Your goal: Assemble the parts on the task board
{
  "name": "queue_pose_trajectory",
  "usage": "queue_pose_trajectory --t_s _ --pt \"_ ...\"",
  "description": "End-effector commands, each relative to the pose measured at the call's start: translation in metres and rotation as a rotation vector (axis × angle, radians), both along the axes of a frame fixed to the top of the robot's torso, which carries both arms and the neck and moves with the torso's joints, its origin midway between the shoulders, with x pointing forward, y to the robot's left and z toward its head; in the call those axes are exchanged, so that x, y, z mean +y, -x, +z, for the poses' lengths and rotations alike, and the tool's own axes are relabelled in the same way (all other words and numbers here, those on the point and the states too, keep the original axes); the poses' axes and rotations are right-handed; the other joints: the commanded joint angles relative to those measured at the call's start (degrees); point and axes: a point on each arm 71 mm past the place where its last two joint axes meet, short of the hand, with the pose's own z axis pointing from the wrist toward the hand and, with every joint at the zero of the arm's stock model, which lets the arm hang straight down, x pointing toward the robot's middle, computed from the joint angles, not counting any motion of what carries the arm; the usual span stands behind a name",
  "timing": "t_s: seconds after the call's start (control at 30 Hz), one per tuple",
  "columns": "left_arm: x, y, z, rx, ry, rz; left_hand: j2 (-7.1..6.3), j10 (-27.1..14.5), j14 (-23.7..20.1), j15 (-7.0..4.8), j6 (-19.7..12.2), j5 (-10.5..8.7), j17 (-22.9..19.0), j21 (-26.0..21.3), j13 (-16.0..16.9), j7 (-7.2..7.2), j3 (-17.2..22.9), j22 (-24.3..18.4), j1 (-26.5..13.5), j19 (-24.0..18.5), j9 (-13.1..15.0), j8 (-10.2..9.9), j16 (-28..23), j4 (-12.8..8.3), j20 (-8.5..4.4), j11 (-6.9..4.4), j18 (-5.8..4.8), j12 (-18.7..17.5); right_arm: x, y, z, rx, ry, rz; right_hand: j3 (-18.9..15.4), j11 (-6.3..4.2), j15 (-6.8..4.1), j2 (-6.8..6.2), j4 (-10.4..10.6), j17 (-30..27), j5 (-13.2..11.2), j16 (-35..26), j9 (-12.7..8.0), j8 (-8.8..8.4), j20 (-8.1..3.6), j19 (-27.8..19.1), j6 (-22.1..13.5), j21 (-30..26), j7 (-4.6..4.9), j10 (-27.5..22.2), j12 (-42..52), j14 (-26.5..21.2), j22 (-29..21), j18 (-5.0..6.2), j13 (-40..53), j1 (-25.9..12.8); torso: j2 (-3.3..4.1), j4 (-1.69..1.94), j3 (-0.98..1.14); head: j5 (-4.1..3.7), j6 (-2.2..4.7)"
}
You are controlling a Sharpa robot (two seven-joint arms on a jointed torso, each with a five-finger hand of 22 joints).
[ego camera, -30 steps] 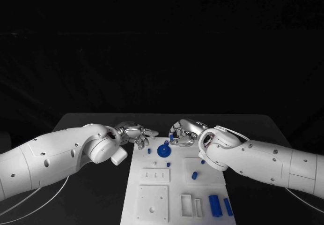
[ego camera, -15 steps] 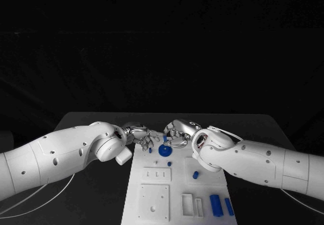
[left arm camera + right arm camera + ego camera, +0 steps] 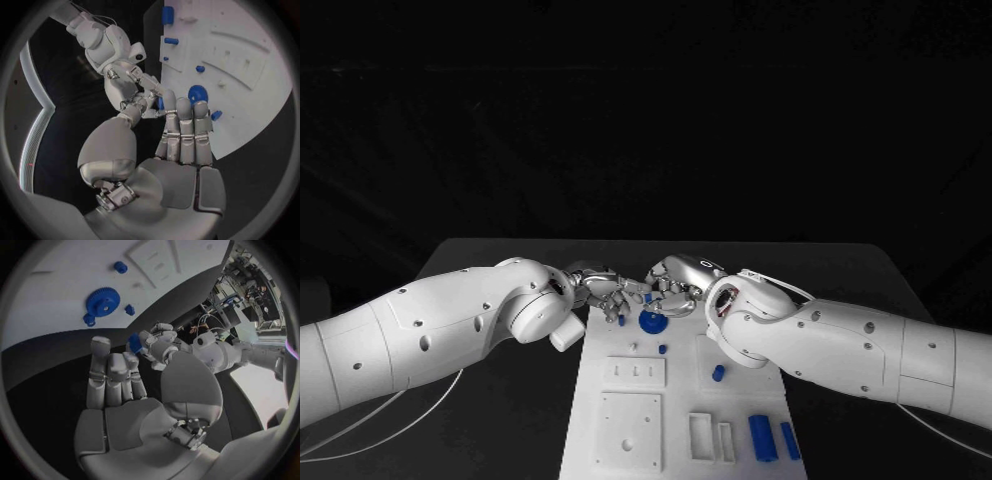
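The head camera sits high on the robot and looks down and forward over the black table [image 3: 488,262], far enough back to take in the whole task board [image 3: 678,400], which runs from 6 o'clock up toward the centre, with both arms coming in from 8 and 4 o'clock. The left wrist camera rides close behind the left hand [image 3: 181,145], looking along its fingers at the board's far end. The right wrist camera sits just behind the right hand [image 3: 125,390], facing the same end from the opposite side. All three share the blue gear [image 3: 651,322] and the meeting fingertips.
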Motion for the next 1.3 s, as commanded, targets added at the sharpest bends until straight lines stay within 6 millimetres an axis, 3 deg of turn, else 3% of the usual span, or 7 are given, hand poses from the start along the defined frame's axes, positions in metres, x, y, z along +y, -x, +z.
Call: queue_pose_trajectory --t_s 0.03,0.4,0.7,0.97,1.17,1.3 --pt "-0.003 0.001 0.0 0.006 -0.011 -0.023 0.53 -0.5 -0.4 0.04 -0.2 -0.21 -0.1 0.4 0.1 0.02 0.0 0.9 0.0 -0.5 -0.1 -0.3 -0.1 0.1 -2.75 0.02 0.32 0.3 0.003 0.001 0.0 -0.004 0.013 0.012 0.3 -0.42 -0.4 0.26 0.0 0.1 -0.1 -0.1 0.1 0.17 -0.15 0.3 1.7 0.3 1.35 -0.2 0.0 -0.1 1.1 1.71 -0.1 -0.2 0.02 0.0 0.02 -0.03 -0.03" --pt "-0.004 -0.001 0.001 0.009 -0.016 -0.023 1.08 -0.6 -0.4 0.05 -0.1 -0.21 -0.1 0.5 0.3 0.02 0.0 0.9 0.3 -0.5 0.0 -0.3 -0.1 0.0 -2.74 0.01 0.3 0.5 0.01 0.002 0.0 -0.001 0.016 0.026 0.3 -0.41 -0.4 0.15 -0.1 0.1 -0.1 -0.1 0.1 0.16 -0.18 0.3 1.7 0.3 1.35 -0.1 0.0 0.0 1.1 1.71 0.0 -0.3 0.0 -0.02 -0.01 -0.04 -0.04" --pt "-0.009 -0.001 0.001 0.014 -0.017 -0.039 3.12 -0.8 -0.4 -0.02 0.5 -0.08 -0.4 0.9 0.6 -0.11 0.0 0.9 1.8 -0.8 0.0 -0.3 0.1 -1.2 -2.8 -0.11 0.24 0.7 0.014 0.003 0.0 0.003 0.018 0.033 0.3 -0.41 -0.39 0.06 -0.1 0.1 -0.1 -0.1 0.1 0.15 -0.19 0.4 1.7 0.4 1.36 -0.1 0.0 0.0 1.1 1.71 0.0 -0.4 -0.02 0.0 -0.04 0.09 -0.08" --pt "-0.012 -0.002 0.0 0.019 -0.02 -0.046 5.6 -0.9 -0.4 -0.05 1.1 -0.03 -0.7 1.3 1.0 -0.18 -0.3 0.8 3.3 -1.1 -0.1 -0.4 0.4 -3.6 -2.83 -0.17 0.1 0.8 0.017 0.004 -0.001 0.006 0.018 0.037 0.3 -0.41 -0.39 0.07 -0.1 0.1 -0.1 -0.1 0.1 0.15 -0.2 0.4 1.7 0.4 1.36 -0.1 0.0 0.0 1.1 1.71 0.0 -0.5 0.02 0.0 -0.03 0.08 -0.2" --pt "-0.012 -0.002 0.0 0.016 -0.018 -0.043 6.17 -0.9 -0.4 -0.06 1.5 -0.02 -0.8 1.4 1.0 -0.25 -0.5 0.8 3.1 -1.1 -0.1 -0.3 0.5 -3.8 -2.84 -0.22 0.04 0.9 0.018 0.004 -0.001 0.01 0.022 0.04 0.3 -0.41 -0.39 0.07 -0.1 0.1 -0.1 -0.1 0.1 0.15 -0.21 0.4 1.7 0.4 1.36 -0.1 0.0 0.0 1.1 1.71 0.0 -0.5 -0.01 -0.03 0.0 0.11 -0.22" --pt "-0.012 -0.003 0.0 0.014 -0.017 -0.041 7.31 -0.9 -0.4 -0.11 1.9 0.0 -0.9 1.5 1.1 -0.34 -0.5 0.7 3.3 -1.1 -0.1 -0.3 0.6 -4.5 -2.89 -0.32 0.03 0.9 0.017 0.003 -0.002 0.012 0.024 0.038 0.3 -0.41 -0.39 0.07 -0.2 0.1 -0.1 -0.1 0.1 0.14 -0.21 0.4 1.7 0.4 1.36 -0.1 0.0 0.0 1.1 1.71 0.0 -0.5 -0.02 -0.04 0.0 0.1 -0.2"
